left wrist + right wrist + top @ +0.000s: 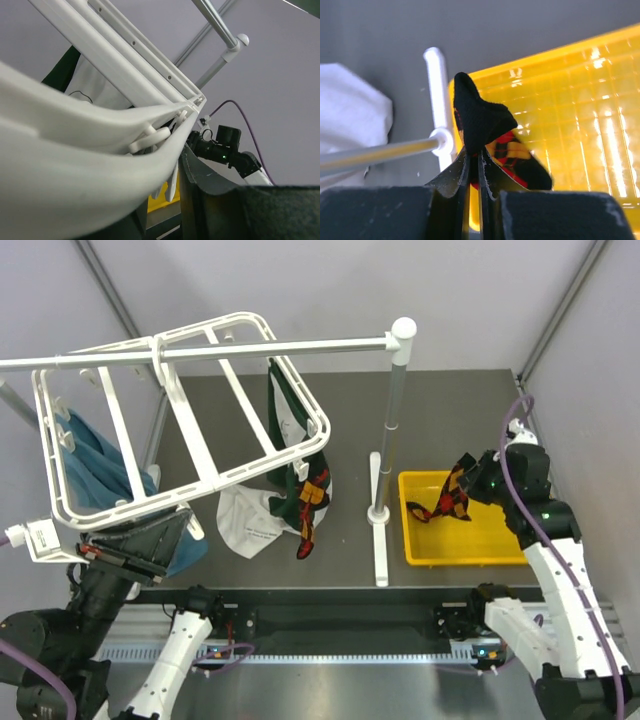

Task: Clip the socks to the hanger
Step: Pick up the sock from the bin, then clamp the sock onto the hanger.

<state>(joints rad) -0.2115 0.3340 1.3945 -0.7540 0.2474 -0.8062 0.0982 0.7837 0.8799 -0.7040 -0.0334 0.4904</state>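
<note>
The white hanger (195, 445) hangs tilted from the silver rail (200, 352) at the left. A blue sock (90, 465), a dark green sock (290, 420), an argyle sock (310, 505) and a white sock (245, 520) hang from it. My left gripper (140, 532) is shut on the hanger's near rim. In the left wrist view the rim (100, 165) and a clip (150, 139) lie across my fingers (215, 195). My right gripper (470, 475) is shut on another argyle sock (445, 502) and holds it above the yellow tray (470, 540). It also shows pinched in the right wrist view (480, 117).
The rail's upright post (392, 420) and its white foot (378, 530) stand between the hanger and the tray. The right wrist view shows the foot (436, 85), the tray floor (580, 90) and the white sock (350, 105). Grey walls close in both sides.
</note>
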